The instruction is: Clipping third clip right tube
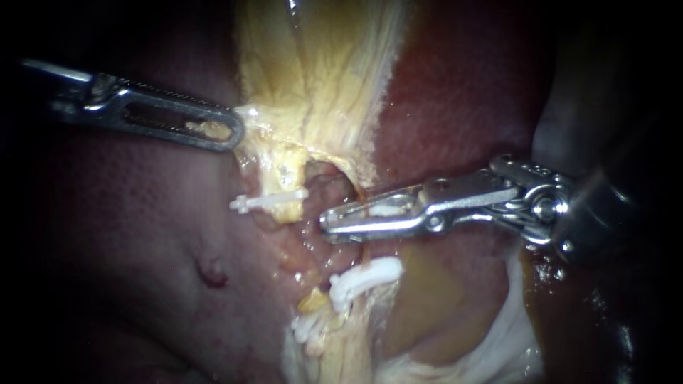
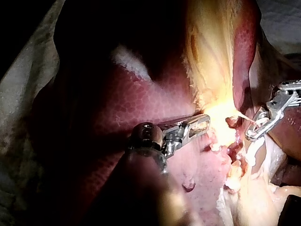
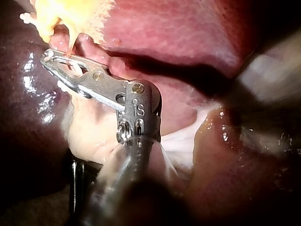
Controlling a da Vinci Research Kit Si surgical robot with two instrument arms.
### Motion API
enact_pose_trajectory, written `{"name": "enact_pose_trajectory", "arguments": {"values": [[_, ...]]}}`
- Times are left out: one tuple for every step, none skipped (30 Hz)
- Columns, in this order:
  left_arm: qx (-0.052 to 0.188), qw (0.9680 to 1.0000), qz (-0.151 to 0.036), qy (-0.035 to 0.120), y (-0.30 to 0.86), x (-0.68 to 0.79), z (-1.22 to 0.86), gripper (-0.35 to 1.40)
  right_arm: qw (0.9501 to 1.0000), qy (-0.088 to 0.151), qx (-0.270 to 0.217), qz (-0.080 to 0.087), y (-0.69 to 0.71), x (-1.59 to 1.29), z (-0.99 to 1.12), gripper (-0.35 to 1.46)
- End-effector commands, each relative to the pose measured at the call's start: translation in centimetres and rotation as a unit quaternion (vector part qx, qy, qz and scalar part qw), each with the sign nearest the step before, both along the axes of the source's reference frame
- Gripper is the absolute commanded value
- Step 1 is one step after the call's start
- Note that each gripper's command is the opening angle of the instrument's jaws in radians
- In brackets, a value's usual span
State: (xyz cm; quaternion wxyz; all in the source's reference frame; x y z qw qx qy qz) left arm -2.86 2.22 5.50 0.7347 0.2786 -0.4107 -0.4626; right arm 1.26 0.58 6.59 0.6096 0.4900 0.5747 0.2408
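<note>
My right instrument [image 1: 329, 219] comes in from the right, its jaws shut on a white clip [image 1: 388, 210] that straddles the thin right tube [image 1: 362, 192]. Lower on that tube sits a white clip [image 1: 366, 277], with another white clip [image 1: 309, 327] below it. A separate white clip [image 1: 270, 201] crosses the left tube. My left instrument [image 1: 235, 135] is shut on the yellow edge of the gallbladder [image 1: 320, 71] and holds it to the left. The right wrist view shows the right instrument's jaws [image 3: 47, 59] with the clip [image 3: 73, 69] between them. The left wrist view shows both my left instrument [image 2: 202, 123] and my right instrument [image 2: 251, 135].
Dark red liver [image 1: 142, 235] fills the left side and carries a small nick [image 1: 212, 274]. More liver [image 1: 469, 85] lies behind the right instrument. Pale membrane [image 1: 512, 334] and brownish fluid lie under its wrist.
</note>
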Motion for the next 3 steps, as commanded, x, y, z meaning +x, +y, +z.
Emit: {"name": "enact_pose_trajectory", "arguments": {"values": [[0.000,1.0000,0.000,0.000,0.00,0.00,0.00,-0.35,1.0000,0.000,0.000,0.000,0.00,0.00,0.01,-0.35],[0.000,1.0000,0.000,0.000,0.00,-0.01,0.00,-0.35,1.0000,0.001,0.000,-0.001,0.00,0.00,0.01,-0.35],[0.000,1.0000,0.000,0.000,0.00,-0.01,0.00,-0.35,1.0000,0.001,0.000,-0.001,0.00,0.01,0.01,-0.35]]}}
